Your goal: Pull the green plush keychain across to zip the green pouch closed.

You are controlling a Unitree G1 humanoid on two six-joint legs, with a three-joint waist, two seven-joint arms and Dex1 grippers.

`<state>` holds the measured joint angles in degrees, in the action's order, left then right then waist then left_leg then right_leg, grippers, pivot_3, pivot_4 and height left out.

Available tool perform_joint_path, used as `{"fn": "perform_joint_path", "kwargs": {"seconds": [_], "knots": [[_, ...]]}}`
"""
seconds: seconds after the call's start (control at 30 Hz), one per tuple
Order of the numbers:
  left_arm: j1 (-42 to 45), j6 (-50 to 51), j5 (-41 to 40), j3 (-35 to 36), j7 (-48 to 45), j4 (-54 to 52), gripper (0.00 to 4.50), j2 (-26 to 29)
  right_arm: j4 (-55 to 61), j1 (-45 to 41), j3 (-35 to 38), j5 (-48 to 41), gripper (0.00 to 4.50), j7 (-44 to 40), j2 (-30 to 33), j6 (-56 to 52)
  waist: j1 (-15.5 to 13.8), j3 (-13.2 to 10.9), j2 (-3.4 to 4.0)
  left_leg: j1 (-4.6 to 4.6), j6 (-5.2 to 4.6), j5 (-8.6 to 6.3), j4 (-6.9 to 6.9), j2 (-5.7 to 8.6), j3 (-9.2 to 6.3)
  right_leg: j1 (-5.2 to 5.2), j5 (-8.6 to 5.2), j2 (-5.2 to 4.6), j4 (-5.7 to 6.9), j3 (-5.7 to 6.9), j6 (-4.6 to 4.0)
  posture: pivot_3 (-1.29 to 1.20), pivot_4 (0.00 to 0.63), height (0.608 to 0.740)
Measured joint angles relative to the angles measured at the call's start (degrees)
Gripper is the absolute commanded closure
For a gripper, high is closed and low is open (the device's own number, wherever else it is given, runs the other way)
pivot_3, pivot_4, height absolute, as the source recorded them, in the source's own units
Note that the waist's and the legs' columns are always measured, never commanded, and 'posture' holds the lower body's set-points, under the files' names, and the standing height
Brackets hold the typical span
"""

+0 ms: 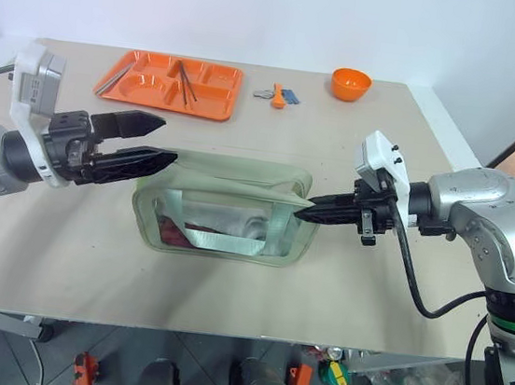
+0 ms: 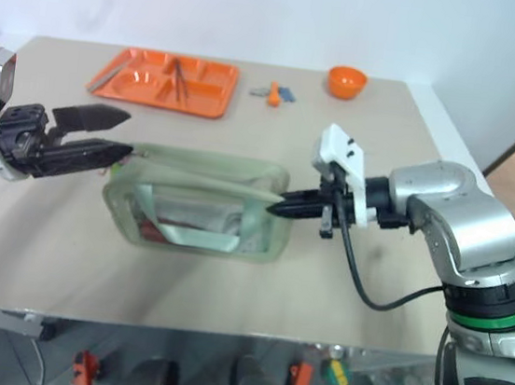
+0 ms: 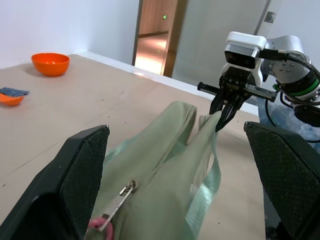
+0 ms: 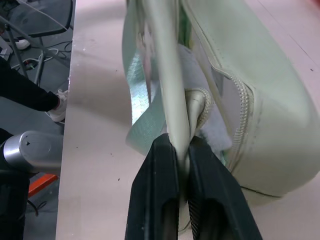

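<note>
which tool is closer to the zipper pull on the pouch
Left. The open left tool straddles the green pouch's end where the zipper pull sits. The right tool is shut on fabric at the opposite end.

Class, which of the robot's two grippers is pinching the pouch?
The right gripper: its fingers are shut on the pouch's end fabric. The left gripper hangs open.

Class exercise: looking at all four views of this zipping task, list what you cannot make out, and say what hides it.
- Green plush keychain: in the left wrist view, cut off by the picture's edge beside the left end effector.
- Green pouch contents: blurred behind its window in the eye views.
- What exactly the right end effector pinches on the pouch: covered by its fingers.
</note>
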<state>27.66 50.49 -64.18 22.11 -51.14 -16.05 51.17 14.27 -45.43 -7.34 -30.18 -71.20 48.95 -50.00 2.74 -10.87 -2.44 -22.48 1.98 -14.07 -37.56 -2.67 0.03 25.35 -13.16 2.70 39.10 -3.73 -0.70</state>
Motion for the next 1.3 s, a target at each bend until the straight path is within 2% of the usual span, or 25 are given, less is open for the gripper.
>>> {"fn": "perform_joint_path", "kwargs": {"seconds": [0.17, 0.4, 0.5, 0.73, 0.97, 1.3], "knots": [[-1.5, 0.0, 0.0, 0.5, 1.0, -0.3, 0.00, 0.0, 0.0, 0.0, 0.0, 0.0, 4.45, 0.0, -0.1, 0.2, 0.0, 0.0, 0.00, 0.01, 0.00, 0.00, 0.00, -0.01, 0.01, 0.00, 0.00, 0.01, 0.00, -0.02, 0.00, 0.00, 0.150, 0.740], [-13.5, 0.4, 2.2, 7.1, 2.6, 4.2, 0.00, 1.1, 0.0, 0.1, -0.9, 0.2, 4.45, 1.3, -0.2, 0.2, 0.1, 0.0, 0.00, 0.04, -0.01, 0.00, 0.03, -0.11, -0.02, 0.02, -0.02, 0.00, 0.01, -0.02, -0.07, 0.00, 0.150, 0.740], [-16.1, 0.6, 3.2, 7.5, 3.8, 4.9, 0.00, 0.3, 0.0, 0.3, -0.9, 0.3, 4.45, 1.5, 0.0, 0.2, 0.0, 0.0, 0.00, 0.04, -0.01, 0.00, 0.01, -0.08, -0.03, -0.01, -0.01, 0.00, 0.01, 0.00, -0.08, 0.00, 0.150, 0.740], [-16.9, -2.4, 8.0, 7.3, 5.9, 8.7, 0.00, -2.6, 0.3, 0.6, -1.2, 0.2, 4.45, 1.8, -0.1, 0.4, 0.2, 0.0, -0.01, 0.10, 0.00, 0.00, 0.03, -0.11, 0.04, -0.01, 0.01, 0.01, 0.02, -0.03, -0.08, 0.00, 0.150, 0.740], [-16.8, -5.6, 13.7, 4.3, 5.6, 13.8, 0.00, -5.1, 1.3, 1.1, -1.1, 0.0, 4.45, 3.0, -0.1, 0.1, 0.1, 0.0, -0.02, 0.09, 0.00, 0.00, 0.03, -0.13, 0.01, -0.01, 0.03, 0.01, 0.02, -0.04, -0.12, 0.00, 0.150, 0.740], [-9.9, -5.0, 14.6, 0.1, 4.0, 14.5, 0.00, -6.2, 2.4, 1.9, -0.6, -1.0, 4.45, 4.1, 0.0, -0.7, 0.2, 0.0, -0.03, 0.10, 0.00, 0.00, 0.03, -0.16, 0.01, -0.01, 0.03, 0.03, 0.02, -0.04, -0.12, 0.00, 0.150, 0.740]]}}
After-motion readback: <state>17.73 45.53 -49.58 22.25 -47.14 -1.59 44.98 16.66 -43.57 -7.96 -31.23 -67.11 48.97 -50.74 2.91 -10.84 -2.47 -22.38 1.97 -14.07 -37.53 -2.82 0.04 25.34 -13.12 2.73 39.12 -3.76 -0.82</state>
